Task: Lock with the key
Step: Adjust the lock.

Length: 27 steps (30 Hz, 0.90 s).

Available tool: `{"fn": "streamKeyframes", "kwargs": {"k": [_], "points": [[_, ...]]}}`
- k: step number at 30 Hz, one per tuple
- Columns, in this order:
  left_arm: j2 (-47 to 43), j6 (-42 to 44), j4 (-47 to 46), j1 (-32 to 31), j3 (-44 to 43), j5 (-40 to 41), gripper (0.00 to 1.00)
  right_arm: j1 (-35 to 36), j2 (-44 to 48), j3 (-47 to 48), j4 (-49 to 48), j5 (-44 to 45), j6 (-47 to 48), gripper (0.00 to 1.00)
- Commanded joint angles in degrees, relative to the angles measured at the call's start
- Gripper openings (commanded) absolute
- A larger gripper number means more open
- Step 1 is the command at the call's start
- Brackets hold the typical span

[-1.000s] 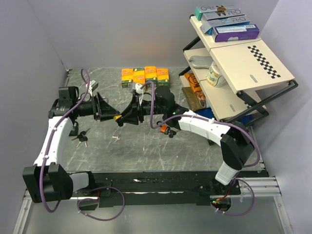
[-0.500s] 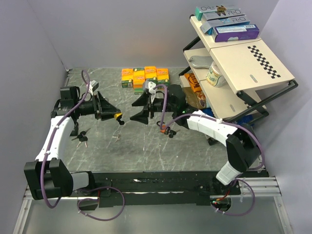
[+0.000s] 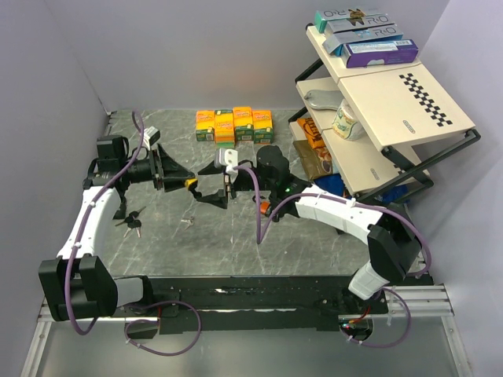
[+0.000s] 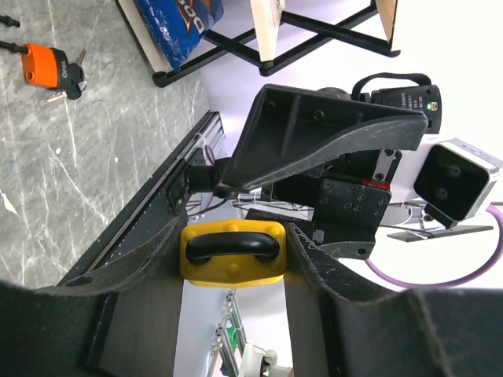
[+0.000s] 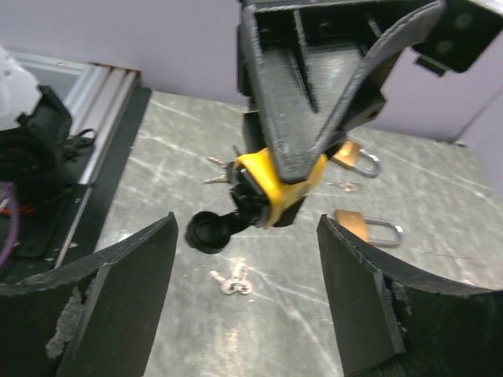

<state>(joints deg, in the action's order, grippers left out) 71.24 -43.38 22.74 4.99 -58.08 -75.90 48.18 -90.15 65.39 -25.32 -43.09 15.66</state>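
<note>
Grey marbled table (image 3: 236, 245), lilac walls (image 3: 196, 55), yellow padlock (image 4: 236, 272) gripped

You can only make out large letters, seemingly "R·O", on the grey boxes (image 3: 357, 22) atop the shelf rack (image 3: 409, 118). Print on the orange cartons (image 3: 234, 122) and the blue package (image 4: 181, 16) is illegible.

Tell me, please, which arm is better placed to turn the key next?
The right: its open right gripper faces the key, whose black head sticks out of the yellow padlock clamped in the left gripper.
</note>
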Motion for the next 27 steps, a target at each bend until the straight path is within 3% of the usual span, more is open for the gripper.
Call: {"fn": "streamKeyframes", "kwargs": {"k": [1,15,21,27], "points": [[-0.49,-3.38,-4.9,-0.69,-0.8,-3.2,0.01,-0.11,0.15,2.73,-3.15,1.34,2.7,0.76],[0.3,-1.01,-2.35,-0.95,-1.86,-4.17,0.01,0.86,1.56,-0.17,0.8,-3.14,14.04,0.89],[0.12,-0.83,-1.83,-1.04,-1.86,-4.7,0.01,1.91,0.32,1.23,0.45,-0.25,16.32,0.83],[0.04,0.4,-0.59,-1.21,-1.86,-5.14,0.01,2.26,-0.29,1.59,-0.78,2.04,16.86,0.71]]}}
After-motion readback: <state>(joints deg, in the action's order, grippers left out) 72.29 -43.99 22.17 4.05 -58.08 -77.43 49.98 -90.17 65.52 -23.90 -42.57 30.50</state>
